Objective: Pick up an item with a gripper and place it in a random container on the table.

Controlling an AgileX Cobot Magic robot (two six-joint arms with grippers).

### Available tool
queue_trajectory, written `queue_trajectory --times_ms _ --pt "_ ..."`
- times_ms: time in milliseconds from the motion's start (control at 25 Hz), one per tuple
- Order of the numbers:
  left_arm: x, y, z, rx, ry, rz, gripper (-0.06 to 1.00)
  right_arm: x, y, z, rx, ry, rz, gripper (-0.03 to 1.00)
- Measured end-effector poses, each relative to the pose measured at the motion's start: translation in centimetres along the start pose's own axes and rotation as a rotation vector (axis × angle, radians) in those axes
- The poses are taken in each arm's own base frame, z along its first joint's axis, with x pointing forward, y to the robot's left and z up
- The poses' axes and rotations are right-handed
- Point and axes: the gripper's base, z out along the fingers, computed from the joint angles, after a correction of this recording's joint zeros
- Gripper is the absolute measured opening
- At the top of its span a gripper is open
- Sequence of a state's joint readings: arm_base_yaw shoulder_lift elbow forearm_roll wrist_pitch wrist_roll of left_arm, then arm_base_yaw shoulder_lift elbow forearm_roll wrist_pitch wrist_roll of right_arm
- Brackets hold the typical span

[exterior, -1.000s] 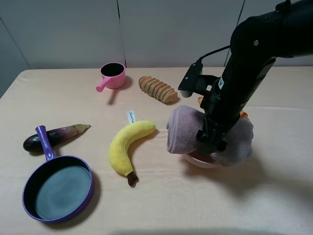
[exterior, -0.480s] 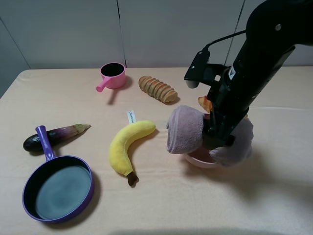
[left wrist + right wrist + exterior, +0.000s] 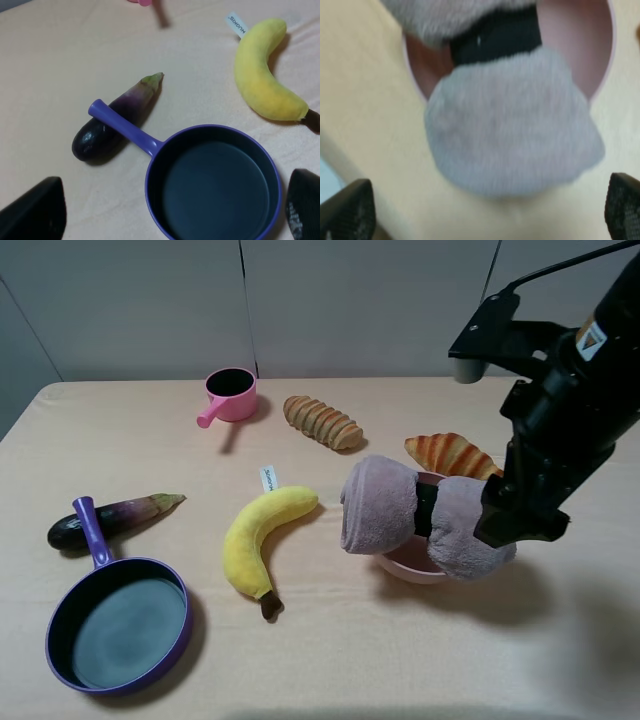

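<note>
Plush mauve-pink rolled towel (image 3: 425,517) with black middle band, resting across rim of round pale-pink plastic bowl (image 3: 405,568); band sits over the bowl's opening, both puffy ends overhang.

Right gripper (image 3: 517,523): black claw, raised clear of towel, just beside its end at 3 o'clock. Right wrist view shows finger tips (image 3: 344,210) wide apart at frame corners, nothing between. Towel fills the view beneath.

Left gripper (image 3: 170,220): fingers spread, empty, hovering over purple frying pan (image 3: 215,182); dark eggplant (image 3: 116,118) against pan handle; yellow plush banana (image 3: 265,75) beyond.

Progress, judged: pick and place look done; towel released on container. Remaining: arm retreat only. Towel perched, not sunk in, being about as wide as bowl.

Orientation: long axis runs roughly 9-to-3 o'clock across beige-peach cloth table (image 3: 330,660), tilted slightly so the 3 o'clock end droops toward camera. Ends flare, band pinches centre.

Nearby: striped croissant (image 3: 452,454) at 12 o'clock of bowl, ridged brown bread roll (image 3: 322,421) at 11, small pink handled cup (image 3: 229,394) further at 10.
</note>
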State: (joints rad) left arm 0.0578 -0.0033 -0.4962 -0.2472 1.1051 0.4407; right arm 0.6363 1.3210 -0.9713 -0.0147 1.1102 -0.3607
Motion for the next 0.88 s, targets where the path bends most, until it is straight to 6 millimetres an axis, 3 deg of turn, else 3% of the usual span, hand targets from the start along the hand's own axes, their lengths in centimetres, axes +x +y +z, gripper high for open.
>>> queue_trajectory --times_ms 440,880 --pt "0.0 0.0 0.0 0.000 0.000 0.000 0.88 4.3 1.1 -5.2 0.088 -0.097 0.078 0.69" --pt "0.0 0.0 0.0 0.000 0.000 0.000 0.88 11.7 3.7 -7.6 0.165 -0.298 0.174 0.69"
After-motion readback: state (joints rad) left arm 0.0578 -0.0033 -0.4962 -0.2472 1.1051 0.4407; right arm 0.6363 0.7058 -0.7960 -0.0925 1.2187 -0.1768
